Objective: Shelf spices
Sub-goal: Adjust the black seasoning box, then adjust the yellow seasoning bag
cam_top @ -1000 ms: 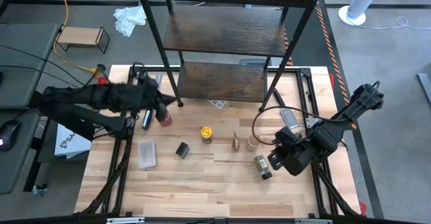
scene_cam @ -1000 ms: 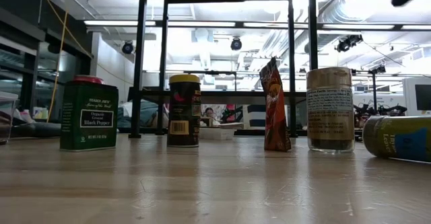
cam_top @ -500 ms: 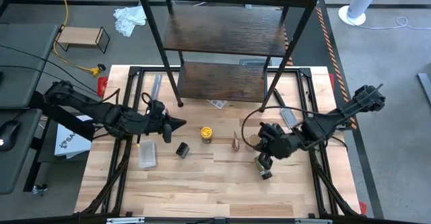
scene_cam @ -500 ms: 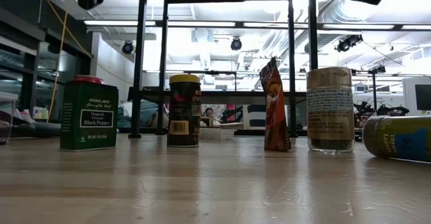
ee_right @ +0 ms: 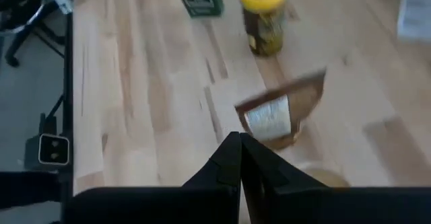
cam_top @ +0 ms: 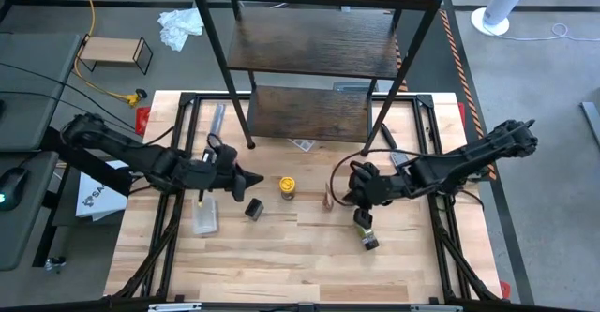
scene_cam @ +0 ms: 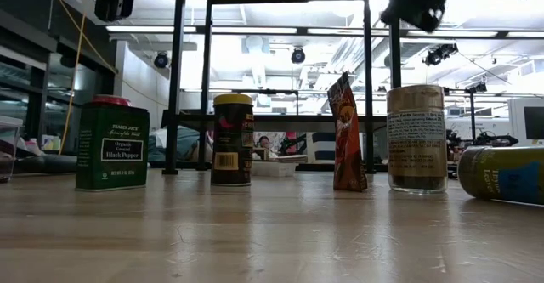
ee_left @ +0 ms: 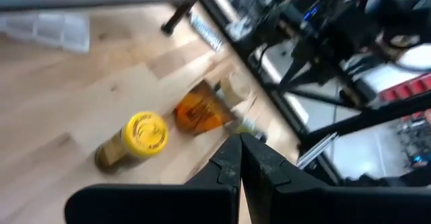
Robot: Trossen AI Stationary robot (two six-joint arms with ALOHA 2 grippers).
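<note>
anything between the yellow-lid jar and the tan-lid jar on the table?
Yes: in the high view a small brown packet stands between the yellow-lidded jar and the tan-lidded jar.

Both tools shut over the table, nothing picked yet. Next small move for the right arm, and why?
Probably open the right tool first. Its fingers are shut, it holds nothing, and it hangs above the tan-lidded jar, which stands upright beside the brown packet. The left tool is shut too, near the green tin.

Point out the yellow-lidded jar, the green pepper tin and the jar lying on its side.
yellow-lidded jar [cam_top: 287, 185], high view, on its lid.
green pepper tin [scene_cam: 111, 147], low view, front label.
lying jar [scene_cam: 503, 174], low view, its side.
</note>
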